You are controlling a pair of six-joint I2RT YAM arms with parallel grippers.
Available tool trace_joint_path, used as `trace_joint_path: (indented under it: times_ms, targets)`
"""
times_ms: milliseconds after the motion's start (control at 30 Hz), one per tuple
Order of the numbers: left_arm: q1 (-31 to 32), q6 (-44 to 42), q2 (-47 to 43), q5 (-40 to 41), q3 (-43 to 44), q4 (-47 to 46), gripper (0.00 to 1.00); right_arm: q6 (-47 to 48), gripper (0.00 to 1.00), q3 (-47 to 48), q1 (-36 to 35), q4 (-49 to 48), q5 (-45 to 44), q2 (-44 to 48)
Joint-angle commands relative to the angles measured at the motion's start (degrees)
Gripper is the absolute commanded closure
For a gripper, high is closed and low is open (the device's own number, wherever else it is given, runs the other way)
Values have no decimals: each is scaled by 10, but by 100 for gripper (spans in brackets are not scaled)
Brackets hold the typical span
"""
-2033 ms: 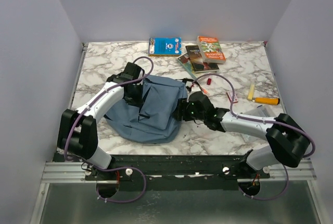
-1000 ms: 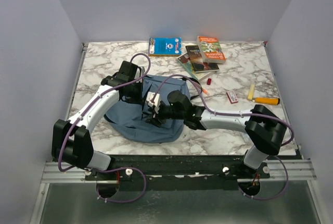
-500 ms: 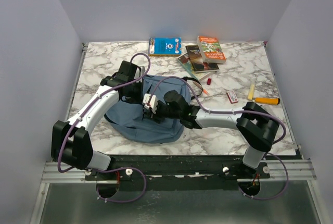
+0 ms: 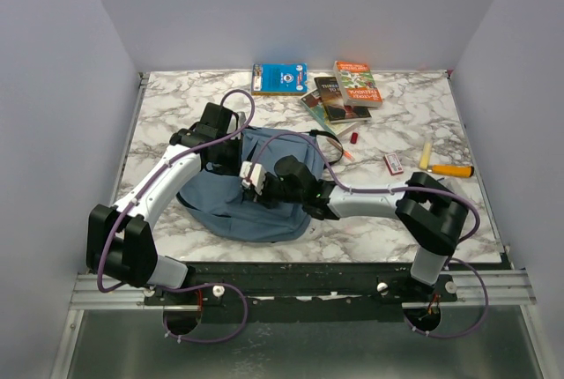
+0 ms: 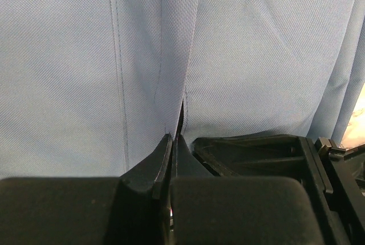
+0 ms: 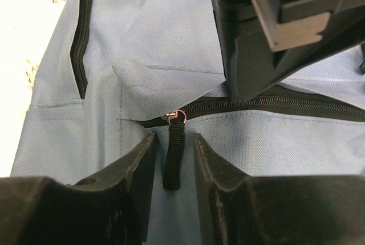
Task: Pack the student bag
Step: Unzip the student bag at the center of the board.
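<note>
Marble table (image 4: 396,247) carries the student bag (image 4: 220,207) slumped at its near-left middle, left gripper (image 5: 173,139) pinched together on a fold of the bag's blue fabric, right gripper (image 6: 173,138) jaws apart straddling the black zipper pull (image 6: 173,168), gap either side.

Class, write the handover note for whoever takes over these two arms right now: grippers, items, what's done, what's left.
Left gripper: shut, pinching a fold of the backpack.
Right gripper: open, fingers on either side of the zipper pull, not yet closed on it.
The backpack lies front and centre and its zipper looks closed. The books and the orange marker lie outside it, far and right.
Done: backpack pinned, zipper pull lined up.
Left: grip the zipper pull, unzip, load the items, zip shut.
</note>
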State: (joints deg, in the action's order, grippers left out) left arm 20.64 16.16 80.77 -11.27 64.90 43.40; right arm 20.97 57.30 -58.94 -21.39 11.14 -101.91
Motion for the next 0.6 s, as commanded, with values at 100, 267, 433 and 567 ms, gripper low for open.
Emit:
trace_joint_path:
  times_ms: [100, 267, 433, 567]
  targets:
    - [1, 0, -25, -17, -5, -18, 100, -18, 96, 23, -5, 9, -32, -11]
    - [1, 3, -39, -6, -21, -16, 100, -82, 99, 28, -5, 34, -86, 18]
    - [1, 1, -47, 12, -33, -16, 100, -149, 100, 84, -5, 126, -106, 22]
    - [1, -1, -53, 24, -32, -19, 100, -168, 99, 141, -4, 210, -79, 12]
